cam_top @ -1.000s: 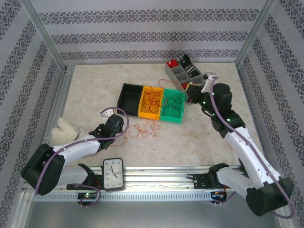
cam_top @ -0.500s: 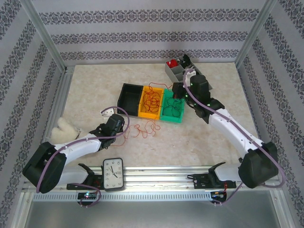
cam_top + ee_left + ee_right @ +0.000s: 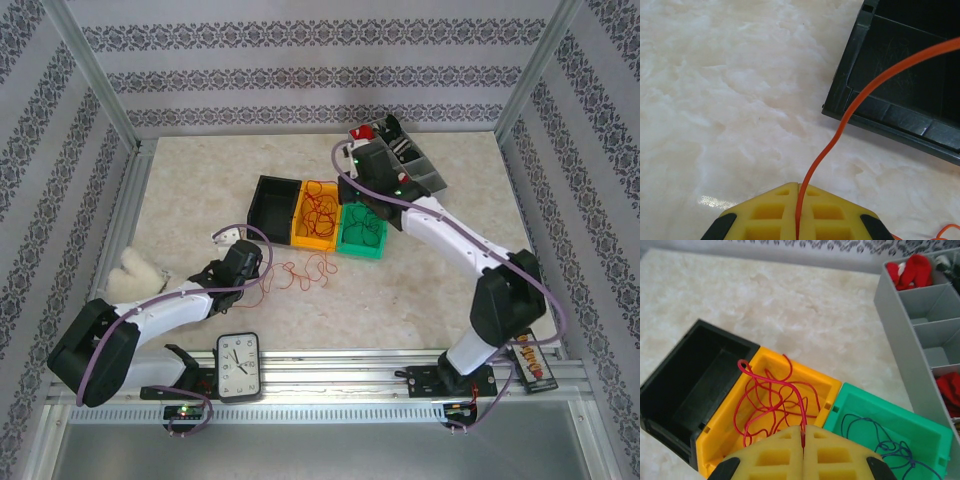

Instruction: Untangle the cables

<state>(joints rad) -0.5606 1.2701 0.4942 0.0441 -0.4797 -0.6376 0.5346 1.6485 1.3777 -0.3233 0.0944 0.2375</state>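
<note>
**Left gripper** (image 3: 799, 194): pads clamped on an orange wire (image 3: 840, 122), which arcs off toward one o'clock over the corner of the black bin (image 3: 900, 65).

**Orange loops** (image 3: 305, 272): slack on the table (image 3: 200, 180), at six o'clock of the yellow bin (image 3: 812, 374).

**Right gripper** (image 3: 803, 436): pads clamped on a red wire (image 3: 771, 385), above the yellow bin that holds the red tangle.

**Hazards, as judged:**
- A hard pull on the red wire may lift the whole tangle or drag the light bin.
- The orange wire may catch on the black bin's corner.
- Either thin strand may slip from its pads.
- Taut pulls tighten knots.
</note>
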